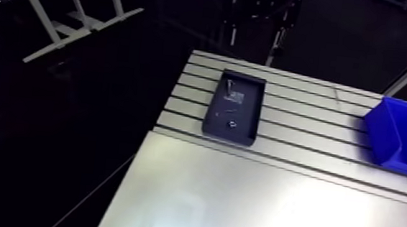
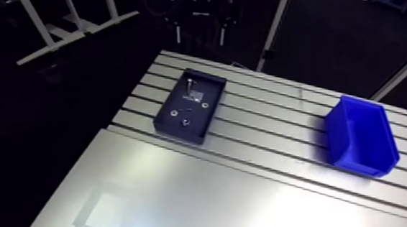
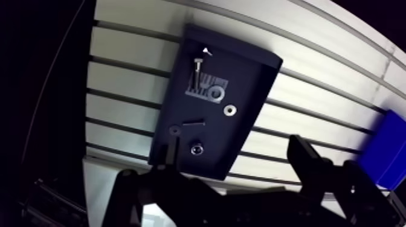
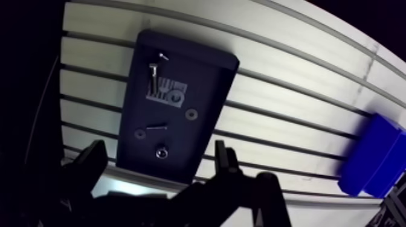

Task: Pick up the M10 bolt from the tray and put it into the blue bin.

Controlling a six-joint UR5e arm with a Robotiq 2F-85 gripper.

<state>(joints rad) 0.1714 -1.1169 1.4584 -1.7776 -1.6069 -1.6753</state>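
**Open end effector over a tray holding a silver bolt**

The bolt (image 4: 153,77) is slim and shiny silver with a wider head. It lies flat in the dark tray (image 4: 208,90), near the end farthest from the end effector (image 4: 158,148) and just beside a white printed label (image 4: 172,95). Washers (image 4: 191,113), a nut (image 4: 161,152) and a small dark screw (image 4: 157,127) lie nearer. The end effector's two fingers stand wide apart, holding nothing. The blue bin (image 4: 374,157) sits well apart on the slotted table (image 4: 290,108)

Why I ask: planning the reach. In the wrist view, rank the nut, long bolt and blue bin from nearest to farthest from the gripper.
1. Nut, at the tray's near end, just ahead of the gripper.
2. Long bolt, at the tray's far end.
3. Blue bin, off the tray, well aside.
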